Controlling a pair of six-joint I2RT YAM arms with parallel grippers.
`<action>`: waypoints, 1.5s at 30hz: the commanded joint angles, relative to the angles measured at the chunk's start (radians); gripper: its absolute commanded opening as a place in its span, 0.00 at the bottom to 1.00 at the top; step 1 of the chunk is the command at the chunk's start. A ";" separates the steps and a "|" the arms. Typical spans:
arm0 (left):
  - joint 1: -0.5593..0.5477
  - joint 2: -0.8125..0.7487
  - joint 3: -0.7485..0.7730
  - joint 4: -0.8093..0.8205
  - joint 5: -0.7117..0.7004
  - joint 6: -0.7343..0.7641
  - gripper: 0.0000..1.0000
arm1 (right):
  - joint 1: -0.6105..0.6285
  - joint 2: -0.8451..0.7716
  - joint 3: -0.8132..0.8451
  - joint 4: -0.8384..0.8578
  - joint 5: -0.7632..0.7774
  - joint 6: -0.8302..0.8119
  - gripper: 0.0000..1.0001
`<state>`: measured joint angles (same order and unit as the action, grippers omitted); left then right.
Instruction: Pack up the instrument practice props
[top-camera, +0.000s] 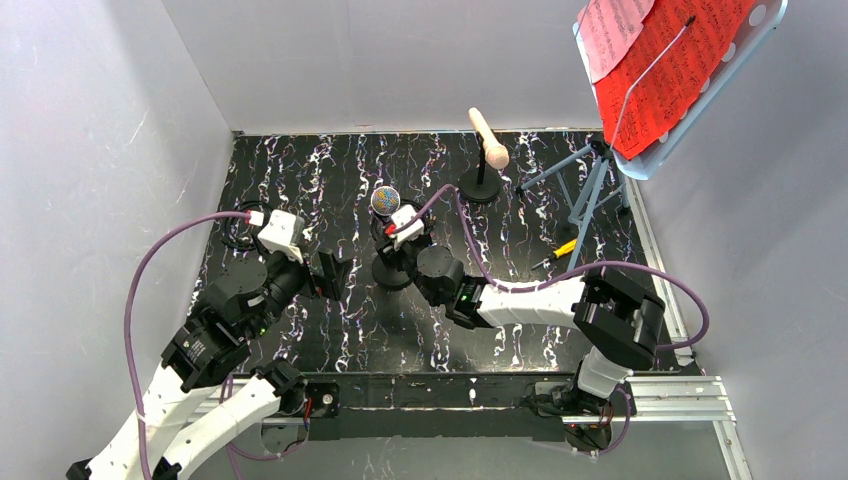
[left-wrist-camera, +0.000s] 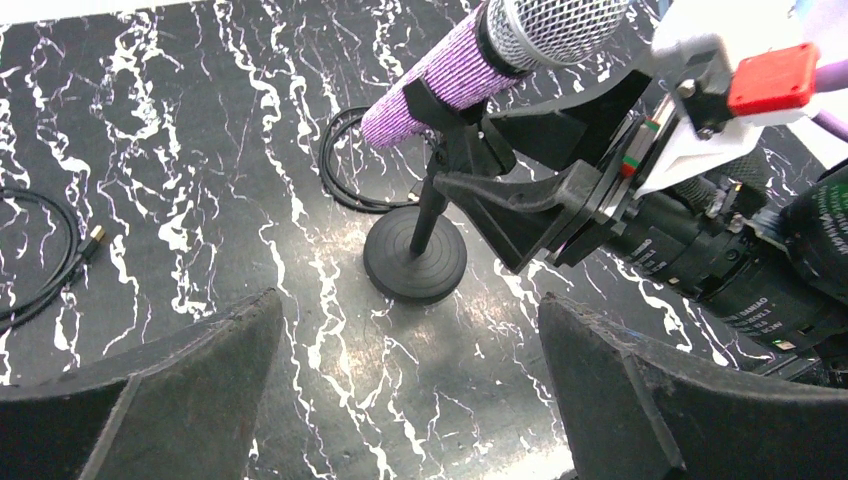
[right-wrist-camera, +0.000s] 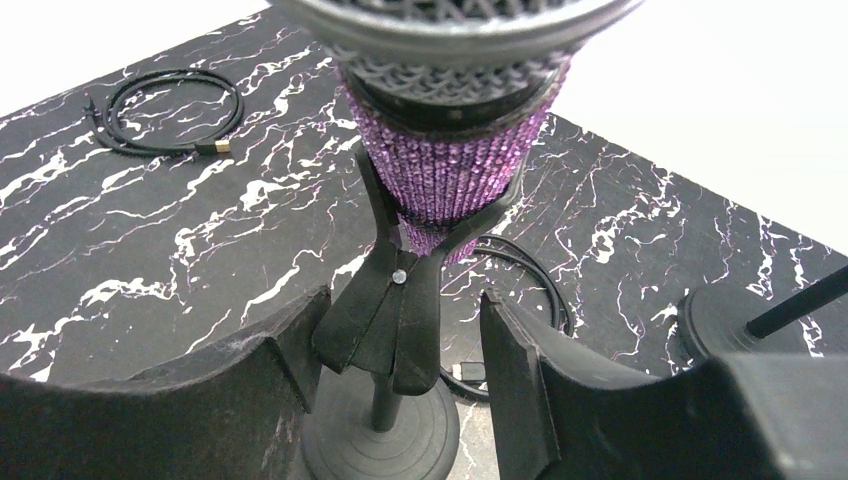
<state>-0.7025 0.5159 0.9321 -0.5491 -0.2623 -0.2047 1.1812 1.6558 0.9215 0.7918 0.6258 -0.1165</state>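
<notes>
**A:** Take it from the biggest thing down. What's where?

**B:** The black marbled surface (top-camera: 300, 170) carries everything. At its far right stands the music stand (top-camera: 598, 190), with the red pages (top-camera: 680, 70) and a pink page (top-camera: 610, 30) on its tray. Nothing looks packed yet.

**A:** And the arms?

**B:** The right gripper (right-wrist-camera: 400, 330) is at the middle of the surface. Its jaws are spread, one on each side of the clip (right-wrist-camera: 400, 300) under the purple glitter microphone (left-wrist-camera: 450, 85). I see a gap on at least one side, so there's no pinch. The left gripper (left-wrist-camera: 408, 305) hovers just beside it with its jaws wide apart and empty, facing the post's round base (left-wrist-camera: 415, 255).

**A:** So which step is this?

**B:** I'd say taking the purple microphone off its post. The cream microphone (top-camera: 488, 137) sits on its own post (top-camera: 481, 188) further back, untouched.

**A:** What does the next move need?

**B:** Probably the right jaws closing squarely on the clip or post. The left could then steady the base so it doesn't tip. The yellow screwdriver (top-camera: 560, 250) near the stand's legs stays out of it.
</notes>
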 joint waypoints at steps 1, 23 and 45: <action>-0.003 0.012 -0.005 0.091 0.045 0.057 0.97 | -0.013 -0.053 0.005 -0.003 -0.046 -0.040 0.63; 0.011 0.283 0.089 0.301 0.165 0.353 0.97 | -0.168 -0.185 -0.050 -0.161 -0.421 0.068 0.60; 0.067 0.439 0.178 0.331 0.409 0.394 0.97 | -0.247 -0.202 -0.156 -0.047 -0.553 0.107 0.70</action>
<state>-0.6418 0.9321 1.0595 -0.2317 0.0910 0.1677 0.9401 1.4551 0.7609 0.6853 0.1196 -0.0177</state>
